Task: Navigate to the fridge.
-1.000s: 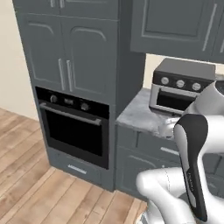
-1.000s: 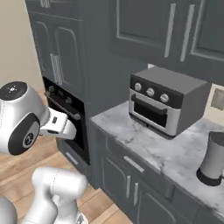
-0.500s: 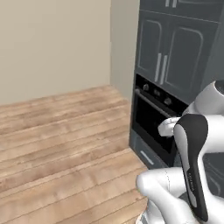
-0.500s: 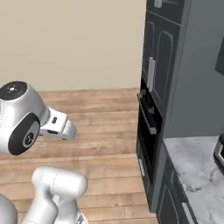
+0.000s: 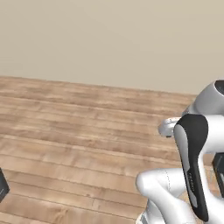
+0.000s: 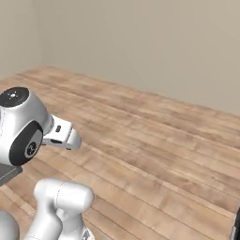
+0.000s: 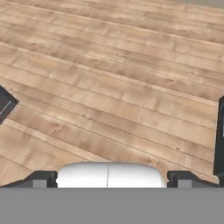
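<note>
The fridge is out of view; ahead are a bare beige wall [image 5: 109, 39] and a wood plank floor [image 5: 78, 144]. My gripper [image 7: 111, 178] looks down at the floor planks. Its two dark fingertips [image 7: 41, 178] stand far apart with nothing between them, so it is open. The white hand [image 5: 168, 127] is held out in front of the arm at mid height, also seen as the hand [image 6: 61, 136] in the right base view.
A dark corner of some furniture [image 5: 2, 186] pokes in at the lower left of the left base view. Another dark edge [image 6: 236, 227] shows at the lower right of the right base view. The floor [image 6: 154, 140] stretches open up to the wall [image 6: 140, 42].
The whole picture has swung: the base turned away from the dark cabinets, wall oven and counter, which slid out to the right. Wall and floor now lie ahead. The arm's pose is unchanged.
</note>
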Robot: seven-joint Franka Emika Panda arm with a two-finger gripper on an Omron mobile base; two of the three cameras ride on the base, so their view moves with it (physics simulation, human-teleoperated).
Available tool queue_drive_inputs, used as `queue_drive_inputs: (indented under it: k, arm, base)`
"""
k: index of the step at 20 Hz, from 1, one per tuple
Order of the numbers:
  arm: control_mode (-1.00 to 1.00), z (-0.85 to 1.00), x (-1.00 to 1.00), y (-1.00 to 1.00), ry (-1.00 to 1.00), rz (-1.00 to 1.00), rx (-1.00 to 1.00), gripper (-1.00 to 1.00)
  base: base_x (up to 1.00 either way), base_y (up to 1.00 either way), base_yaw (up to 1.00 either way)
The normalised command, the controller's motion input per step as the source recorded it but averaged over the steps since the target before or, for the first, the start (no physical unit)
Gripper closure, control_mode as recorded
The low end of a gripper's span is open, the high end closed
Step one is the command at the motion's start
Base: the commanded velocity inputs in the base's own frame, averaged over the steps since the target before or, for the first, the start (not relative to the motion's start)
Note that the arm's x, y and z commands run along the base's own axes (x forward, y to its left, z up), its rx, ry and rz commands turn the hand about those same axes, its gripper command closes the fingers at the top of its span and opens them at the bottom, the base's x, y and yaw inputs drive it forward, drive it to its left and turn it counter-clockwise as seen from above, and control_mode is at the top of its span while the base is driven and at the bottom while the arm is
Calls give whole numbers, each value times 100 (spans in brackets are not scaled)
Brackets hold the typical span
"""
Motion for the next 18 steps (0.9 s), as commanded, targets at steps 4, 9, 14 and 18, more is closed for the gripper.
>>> queue_drive_inputs:
  k: [4, 9, 14, 18]
  arm:
    - [100, 0, 0, 0, 0, 0, 0, -100]
    - [100, 0, 0, 0, 0, 0, 0, -100]
    - [100, 0, 0, 0, 0, 0, 0, -100]
    - [100, 0, 0, 0, 0, 0, 0, -100]
  base:
    - [0, -8, 100]
    - [0, -17, 99]
    - [0, -13, 100]
    - [1, -15, 97]
